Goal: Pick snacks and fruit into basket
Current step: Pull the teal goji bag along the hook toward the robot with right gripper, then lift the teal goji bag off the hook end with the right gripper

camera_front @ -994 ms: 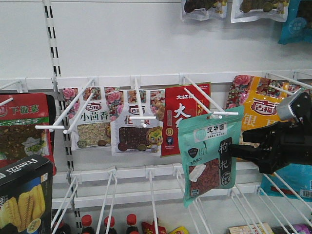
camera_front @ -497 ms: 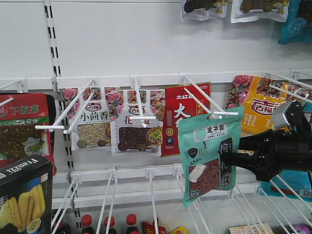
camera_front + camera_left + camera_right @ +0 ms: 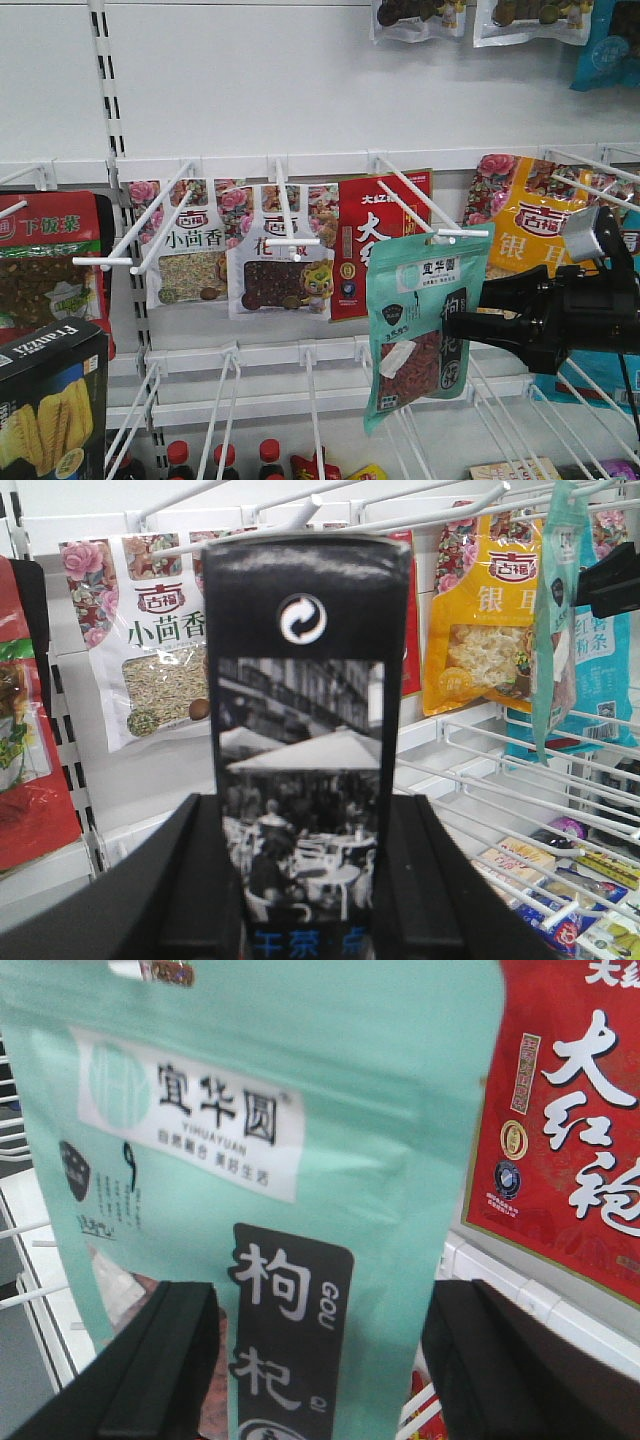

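The teal pouch of goji berries (image 3: 425, 330) hangs from a white peg hook (image 3: 440, 232), tilted, and fills the right wrist view (image 3: 300, 1160). My right gripper (image 3: 485, 312) reaches in from the right, open. In its wrist view, the gripper (image 3: 318, 1305) has its fingers (image 3: 150, 1360) wide apart on either side of the pouch's lower part. The black Franzzi box (image 3: 45, 400) sits at the bottom left. My left gripper (image 3: 305, 810) is shut on the box (image 3: 305, 680), which stands upright between the jaws. The basket is out of view.
Long white peg hooks (image 3: 140, 240) jut out from the wall. White floral-topped pouches (image 3: 185, 245), a red pouch (image 3: 375, 240) and a yellow pouch (image 3: 525, 220) hang behind. Wire racks (image 3: 500, 780) and bottles (image 3: 225, 465) lie below.
The right gripper has pressed in towards the teal pouch. The pouch has swung and twisted on its hook. The box has stayed put.
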